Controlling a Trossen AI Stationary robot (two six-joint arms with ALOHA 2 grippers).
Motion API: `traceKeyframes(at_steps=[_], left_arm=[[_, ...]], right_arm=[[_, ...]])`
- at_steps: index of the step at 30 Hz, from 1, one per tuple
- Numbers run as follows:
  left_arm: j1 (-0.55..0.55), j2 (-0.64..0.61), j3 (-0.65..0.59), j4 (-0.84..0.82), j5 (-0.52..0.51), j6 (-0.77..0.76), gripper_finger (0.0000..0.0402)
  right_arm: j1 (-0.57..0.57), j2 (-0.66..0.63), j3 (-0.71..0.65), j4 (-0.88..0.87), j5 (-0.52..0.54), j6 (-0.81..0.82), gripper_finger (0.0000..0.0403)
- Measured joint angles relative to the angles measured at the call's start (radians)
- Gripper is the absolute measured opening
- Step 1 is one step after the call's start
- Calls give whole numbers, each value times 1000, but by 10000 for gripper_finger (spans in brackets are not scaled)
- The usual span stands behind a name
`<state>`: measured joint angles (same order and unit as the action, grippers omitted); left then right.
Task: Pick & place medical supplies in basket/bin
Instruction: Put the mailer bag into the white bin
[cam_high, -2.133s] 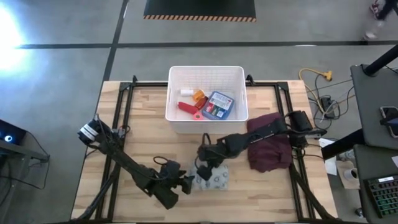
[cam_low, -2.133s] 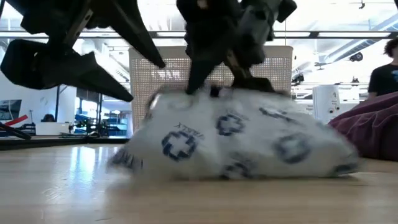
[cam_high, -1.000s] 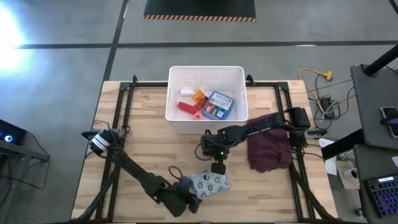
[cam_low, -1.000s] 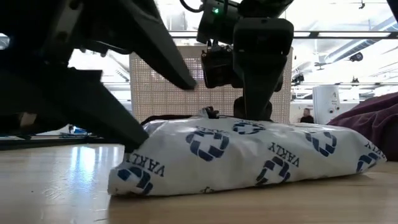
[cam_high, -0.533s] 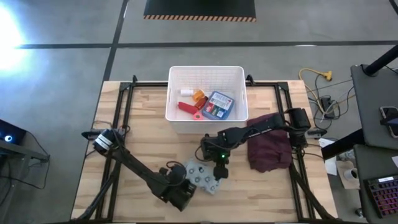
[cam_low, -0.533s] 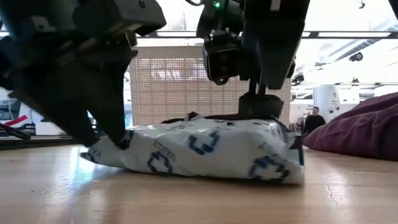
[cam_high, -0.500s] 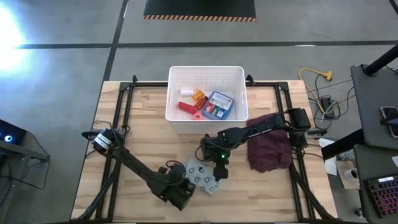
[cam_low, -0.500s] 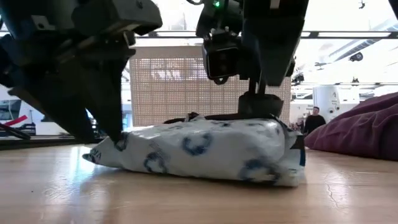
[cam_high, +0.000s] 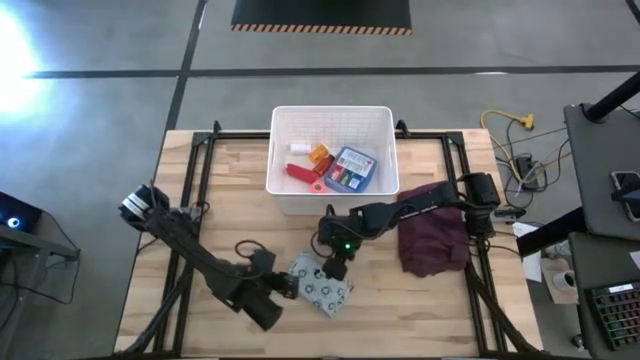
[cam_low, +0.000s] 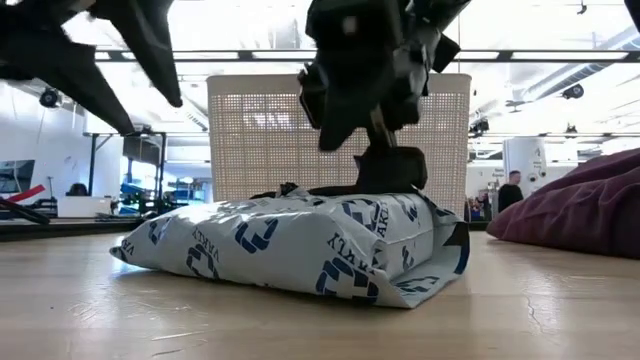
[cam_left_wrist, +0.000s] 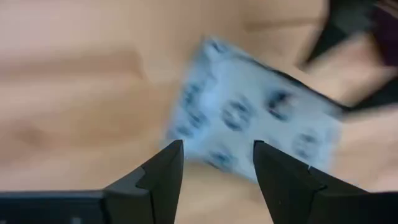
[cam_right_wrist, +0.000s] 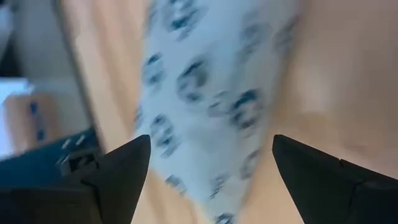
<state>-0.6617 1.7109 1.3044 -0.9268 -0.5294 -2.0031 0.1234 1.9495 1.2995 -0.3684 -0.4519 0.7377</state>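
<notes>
High view: the white patterned pouch (cam_high: 321, 287) lies flat on the tabletop (cam_high: 200, 190) toward the front edge, a little left of the middle and well clear of the white tub (cam_high: 282, 190) at the back edge. Its long axis runs on a diagonal, from the left-back toward the right-front. The left claw (cam_high: 283, 288) sits just beside the pouch's left end, facing it. The right claw (cam_high: 335, 262) is over the pouch's back right corner, reaching in from the side where the maroon cloth (cam_high: 432, 240) lies. Both are close, but the right one sits between pouch and tub. The tub already holds a blue flat packet (cam_high: 349, 169), a red tube (cam_high: 302, 173) and other small pieces.

Low view: the pouch (cam_low: 300, 245) rests on the tabletop, unlifted. A dark claw (cam_low: 388, 172), judged to be the right arm's, hovers open above and behind its higher end, not touching it.

Left wrist view: the left claw (cam_left_wrist: 216, 171) is spread open and empty, the pouch (cam_left_wrist: 255, 121) straight ahead between the lines of its fingers, not yet inside them.

Right wrist view: the right claw (cam_right_wrist: 208, 165) is wide open, fingers to either side of the pouch (cam_right_wrist: 214, 93), its long axis running away from the camera.
</notes>
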Motion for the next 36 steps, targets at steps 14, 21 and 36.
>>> traceKeyframes(at_steps=[14, 21, 36], left_arm=[[-31, 37, -249, 587, 54, -188, 177], [-5, 88, -293, 716, 72, -195, 177], [58, 159, -298, 780, 127, -118, 177]], right_arm=[[-22, 67, -15, 32, -22, -31, 328], [-22, 107, -14, 127, -149, -85, 328], [-11, 103, 19, 166, -266, -98, 328]])
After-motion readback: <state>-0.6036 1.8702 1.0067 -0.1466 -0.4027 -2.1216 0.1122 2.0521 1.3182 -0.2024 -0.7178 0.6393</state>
